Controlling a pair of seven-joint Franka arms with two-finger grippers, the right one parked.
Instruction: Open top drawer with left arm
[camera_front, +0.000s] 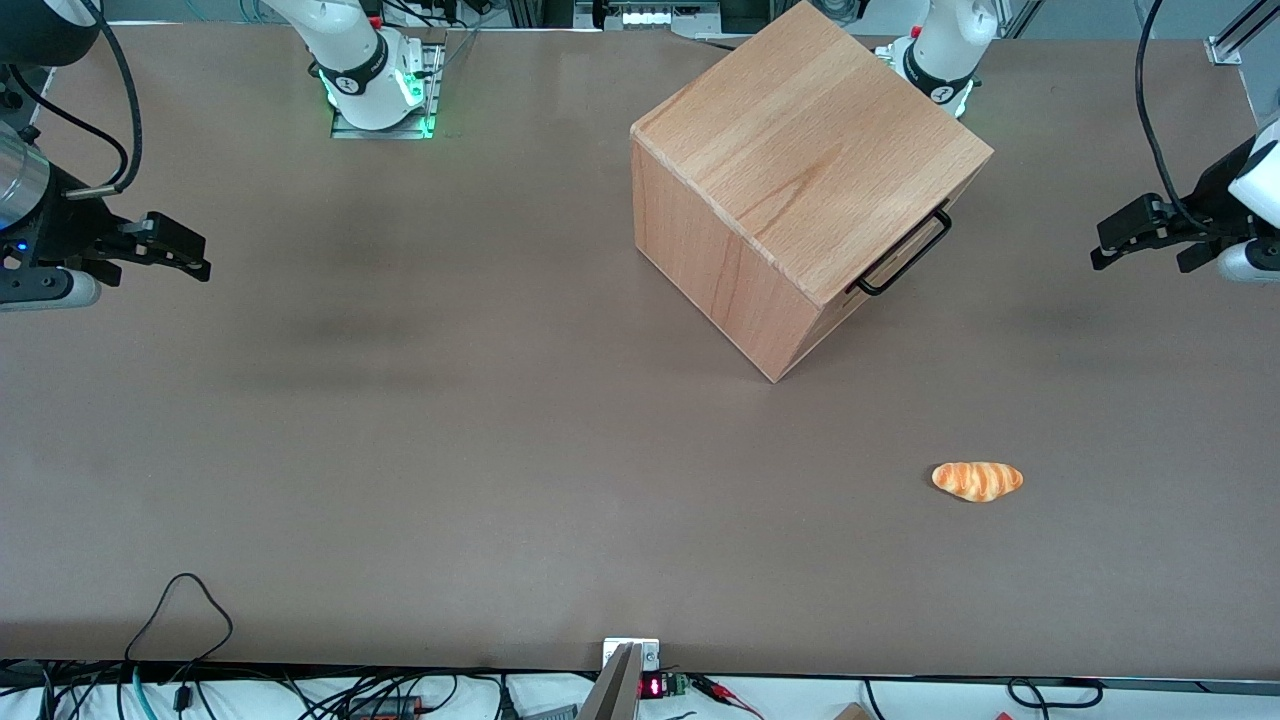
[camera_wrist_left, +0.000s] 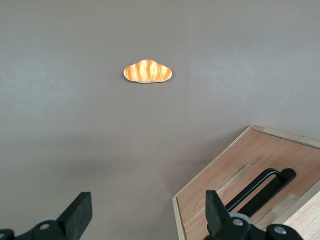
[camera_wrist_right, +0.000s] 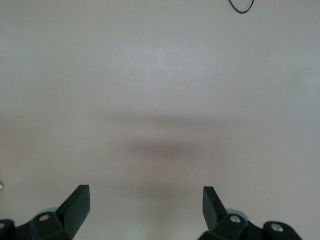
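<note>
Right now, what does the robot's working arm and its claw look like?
The left arm is glossy white with a dark grey part near the wrist, and a thin black cable loops above it. Its claw is black and blocky, hanging apart from the top drawer toward the working arm's end of the table. The wrist view shows two wedge-shaped black fingers, spread open, with small silver screws.

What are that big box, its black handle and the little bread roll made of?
The box looks like pale solid wood with a smooth matte finish: grain lines show. The top drawer handle seems thin black metal, slightly glossy. The roll is shiny, probably plastic. The left arm's pincer hangs open, beside the box and apart from it.
</note>
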